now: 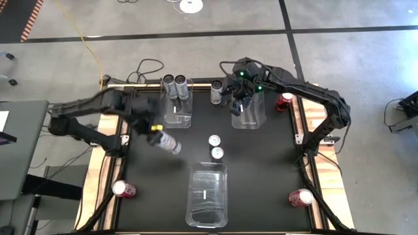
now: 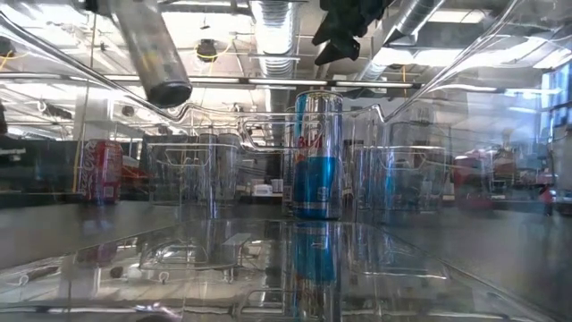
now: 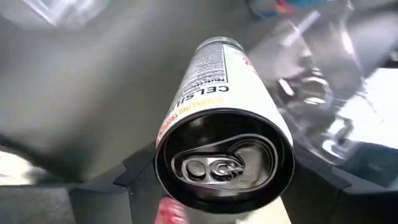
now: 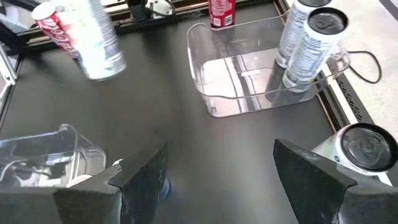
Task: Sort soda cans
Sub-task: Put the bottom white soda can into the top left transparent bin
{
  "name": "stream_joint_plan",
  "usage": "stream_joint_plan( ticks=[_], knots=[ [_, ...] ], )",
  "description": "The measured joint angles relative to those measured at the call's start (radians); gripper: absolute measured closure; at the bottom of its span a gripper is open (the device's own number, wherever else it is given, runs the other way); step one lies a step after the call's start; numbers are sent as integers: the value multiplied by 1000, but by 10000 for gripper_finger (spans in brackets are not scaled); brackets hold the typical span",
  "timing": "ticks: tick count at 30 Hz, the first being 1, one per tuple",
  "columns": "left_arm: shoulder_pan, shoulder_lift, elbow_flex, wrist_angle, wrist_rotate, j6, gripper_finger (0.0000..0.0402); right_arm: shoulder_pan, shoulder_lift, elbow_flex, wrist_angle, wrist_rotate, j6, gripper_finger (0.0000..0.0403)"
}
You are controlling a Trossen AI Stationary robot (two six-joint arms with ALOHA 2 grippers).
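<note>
One white-labelled can (image 3: 224, 124), dark pull-tab top

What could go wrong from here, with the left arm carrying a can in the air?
1. The left gripper holds the grey can by its top end, tilted, above the table; it could slip out and roll.
2. Two grey cans already stand at the far end of the left bin, so a tilted placement might knock them.
3. The right gripper, open above the right bin, may bump the can beside it.
</note>
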Motion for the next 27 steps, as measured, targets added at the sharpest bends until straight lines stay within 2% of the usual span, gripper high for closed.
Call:
stream_joint_plan(
  ticks=[3, 8, 12, 16, 19, 27],
  knots=[
    [88, 87, 136, -89, -74, 155, 149, 1, 0, 0, -2, 1, 19, 93],
    [209, 224, 292, -69, -145, 317, 149, 15, 1, 0, -5, 1, 47, 93],
    [292, 325, 353, -84, -178, 407, 149, 31, 1, 0, -48, 14, 66, 93],
    [363, 395, 363, -77, -202, 485, 149, 51, 1, 0, -139, 79, 77, 93],
    [415, 448, 361, -83, -247, 534, 149, 64, 1, 0, -185, 88, 84, 93],
    [538, 523, 359, -82, -315, 585, 149, 84, -25, -1, -181, 95, 104, 93]
  ],
)
